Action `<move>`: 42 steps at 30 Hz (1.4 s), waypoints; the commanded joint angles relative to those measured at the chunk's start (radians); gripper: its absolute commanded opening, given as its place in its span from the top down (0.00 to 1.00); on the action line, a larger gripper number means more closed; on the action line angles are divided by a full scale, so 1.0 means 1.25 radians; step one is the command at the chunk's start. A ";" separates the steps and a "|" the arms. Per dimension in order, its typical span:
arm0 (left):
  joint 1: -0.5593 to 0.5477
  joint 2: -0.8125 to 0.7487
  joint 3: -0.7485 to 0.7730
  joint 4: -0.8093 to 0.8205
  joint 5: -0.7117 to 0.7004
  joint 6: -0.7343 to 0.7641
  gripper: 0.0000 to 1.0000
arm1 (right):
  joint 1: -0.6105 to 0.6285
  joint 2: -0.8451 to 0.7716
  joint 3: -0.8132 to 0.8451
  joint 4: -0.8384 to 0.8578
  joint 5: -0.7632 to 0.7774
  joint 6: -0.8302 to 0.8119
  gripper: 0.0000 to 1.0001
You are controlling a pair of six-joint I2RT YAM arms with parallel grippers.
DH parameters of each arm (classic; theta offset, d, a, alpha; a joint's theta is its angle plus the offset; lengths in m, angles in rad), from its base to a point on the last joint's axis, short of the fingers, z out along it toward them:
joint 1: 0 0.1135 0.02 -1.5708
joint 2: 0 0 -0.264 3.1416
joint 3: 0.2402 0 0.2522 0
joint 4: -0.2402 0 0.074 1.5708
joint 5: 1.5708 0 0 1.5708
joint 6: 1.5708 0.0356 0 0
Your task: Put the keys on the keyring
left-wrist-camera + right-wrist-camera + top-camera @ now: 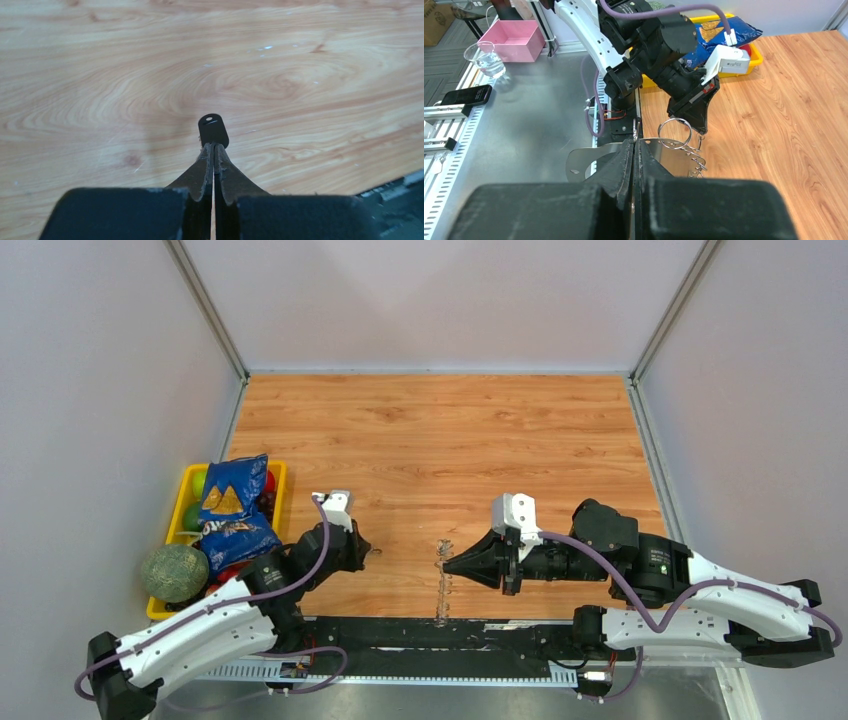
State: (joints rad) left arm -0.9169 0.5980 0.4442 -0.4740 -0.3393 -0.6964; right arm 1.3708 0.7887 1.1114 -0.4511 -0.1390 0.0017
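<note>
Now: key (213, 129) in L hand (214, 146).

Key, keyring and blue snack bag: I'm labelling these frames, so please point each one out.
key (213, 129), left wrist view, on its black plastic head.
keyring (441, 592), top external view, on its jagged near stretch.
blue snack bag (232, 502), top external view, on its front face.

No lettering can be read anywhere. The blue snack bag (232, 512) in the yellow bin (281, 478) carries yellow triangle graphics and a band of white print, too small to make out. A small mark on the white camera housing (730, 60) and a round badge on the right arm (655, 560) are equally illegible.
</note>
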 commanded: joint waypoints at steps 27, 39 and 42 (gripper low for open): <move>-0.004 -0.093 0.271 0.175 0.508 0.359 1.00 | -0.011 0.154 0.102 0.031 -0.120 -0.030 1.00; -0.005 -0.098 0.338 0.144 0.574 0.388 1.00 | -0.019 0.151 0.088 0.100 -0.031 0.022 1.00; -0.005 -0.103 0.347 0.143 0.579 0.392 1.00 | -0.018 0.146 0.081 0.115 -0.013 0.033 1.00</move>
State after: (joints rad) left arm -0.9169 0.4820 0.8345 -0.3031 0.3496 -0.2394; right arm 1.3514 0.9997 1.1923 -0.4202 -0.2031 0.0013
